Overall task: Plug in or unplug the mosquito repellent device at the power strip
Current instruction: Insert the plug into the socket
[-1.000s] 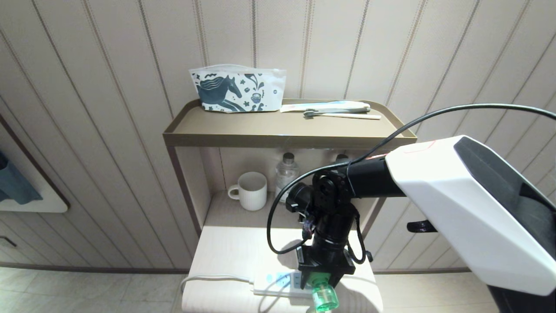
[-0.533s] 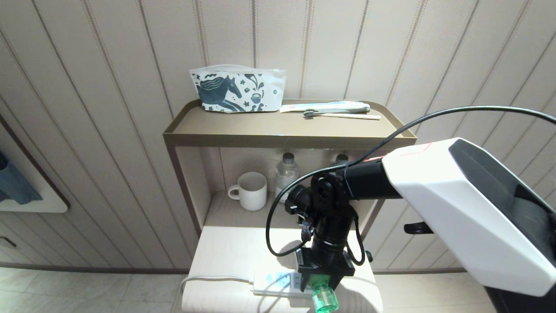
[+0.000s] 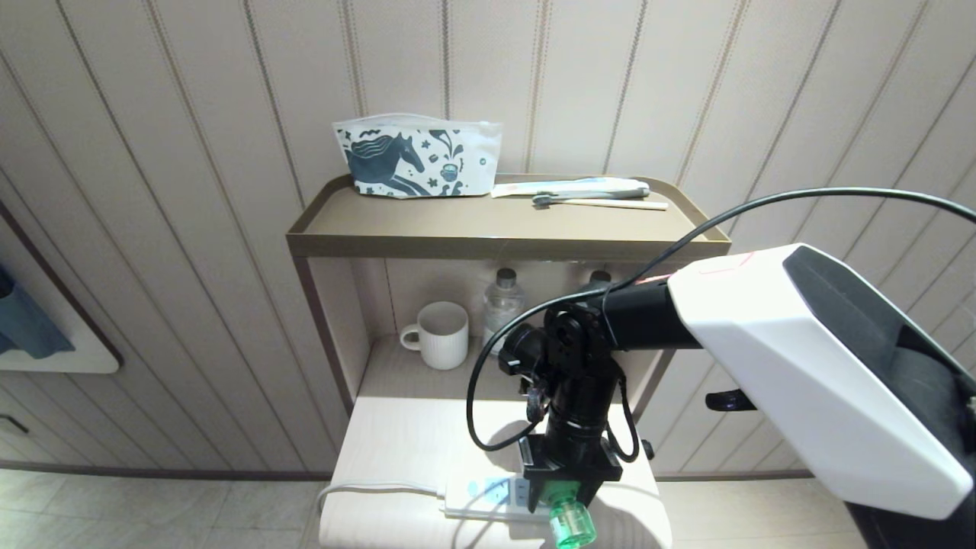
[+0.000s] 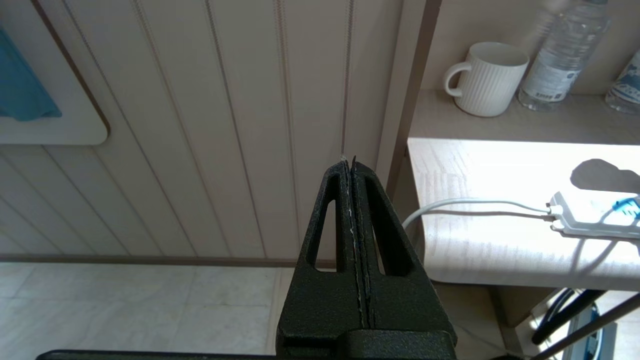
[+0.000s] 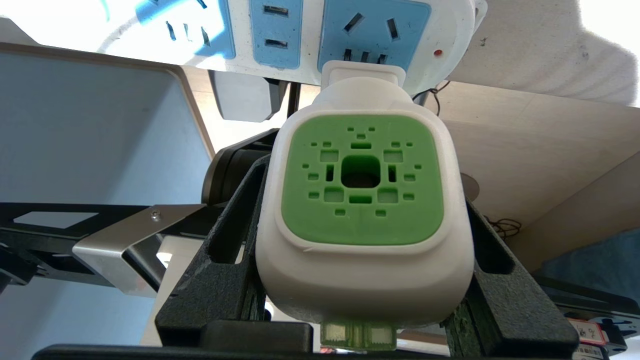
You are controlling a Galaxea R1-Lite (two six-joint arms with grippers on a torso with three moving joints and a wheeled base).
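The device (image 5: 362, 220) was held clamped between the right gripper's (image 5: 364, 280) 2 fingers, its prongs met the strip (image 5: 345, 30) straight ahead of the fingertips.

power strip (image 3: 488, 499): right end hidden by gripper | second bottle (image 3: 598, 277): mostly hidden behind arm
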